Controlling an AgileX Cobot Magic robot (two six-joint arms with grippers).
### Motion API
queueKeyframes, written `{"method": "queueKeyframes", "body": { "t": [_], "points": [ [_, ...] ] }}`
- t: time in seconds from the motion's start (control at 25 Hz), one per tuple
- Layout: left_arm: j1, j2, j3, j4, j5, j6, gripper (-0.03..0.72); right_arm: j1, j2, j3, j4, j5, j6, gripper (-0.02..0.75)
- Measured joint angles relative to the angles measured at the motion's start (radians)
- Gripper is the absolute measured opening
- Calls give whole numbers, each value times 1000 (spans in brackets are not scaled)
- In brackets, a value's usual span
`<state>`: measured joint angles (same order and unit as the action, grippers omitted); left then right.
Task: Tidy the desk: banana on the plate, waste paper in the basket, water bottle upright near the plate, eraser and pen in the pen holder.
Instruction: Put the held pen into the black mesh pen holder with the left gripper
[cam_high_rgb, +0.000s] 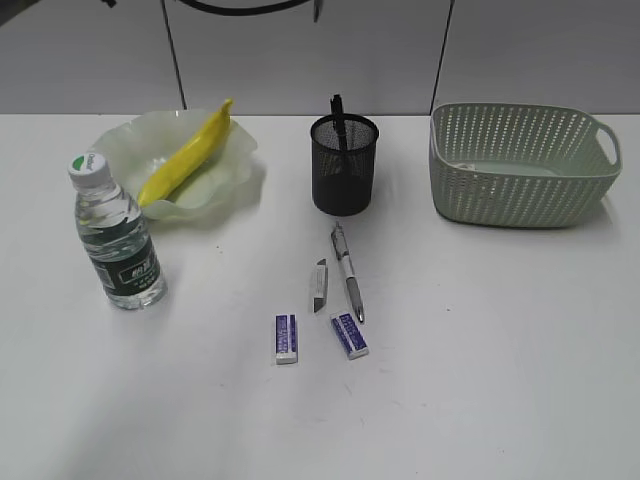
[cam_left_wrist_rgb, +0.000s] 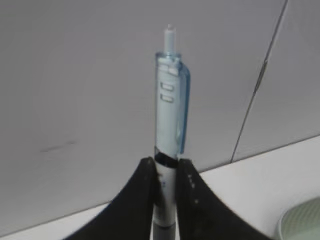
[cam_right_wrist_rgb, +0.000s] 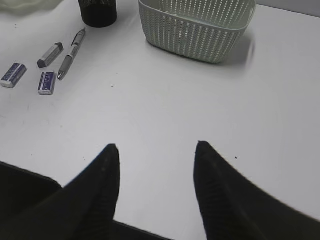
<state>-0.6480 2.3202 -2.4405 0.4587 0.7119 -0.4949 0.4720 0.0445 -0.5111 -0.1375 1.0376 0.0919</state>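
Note:
The banana (cam_high_rgb: 190, 150) lies on the pale green plate (cam_high_rgb: 235, 180) at the back left of the desk (cam_high_rgb: 480, 350). The water bottle (cam_high_rgb: 118, 240) stands upright in front of the plate. The pen holder (cam_high_rgb: 345, 170) has a dark pen in it. A silver pen (cam_high_rgb: 347, 270) and two blue-white erasers (cam_high_rgb: 286, 338) (cam_high_rgb: 349, 336) lie in front of it. My left gripper (cam_left_wrist_rgb: 166, 165) is shut on a pale blue pen (cam_left_wrist_rgb: 170, 110), held upright. My right gripper (cam_right_wrist_rgb: 156, 150) is open and empty over bare desk. The basket (cam_high_rgb: 520, 190) stands back right. No waste paper shows.
A small grey eraser-like piece (cam_high_rgb: 319, 285) lies beside the silver pen. The right wrist view shows the basket (cam_right_wrist_rgb: 195, 30), pen holder (cam_right_wrist_rgb: 98, 12), silver pen (cam_right_wrist_rgb: 71, 54) and erasers (cam_right_wrist_rgb: 46, 82) far ahead. Neither gripper shows in the exterior view. A white wall backs the desk.

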Motion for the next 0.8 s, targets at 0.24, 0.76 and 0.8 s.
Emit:
{"method": "queueKeyframes", "body": {
  "t": [0.24, 0.76, 0.8],
  "points": [
    [-6, -14, 0, -54, -105, 0, 85, 0, 0, 0, 0, 0, 0, 391],
    [-31, -47, 79, -43, -51, 0, 85, 0, 0, 0, 0, 0, 0, 391],
    [-31, -48, 102, -44, -56, 0, 85, 0, 0, 0, 0, 0, 0, 391]
  ]
}}
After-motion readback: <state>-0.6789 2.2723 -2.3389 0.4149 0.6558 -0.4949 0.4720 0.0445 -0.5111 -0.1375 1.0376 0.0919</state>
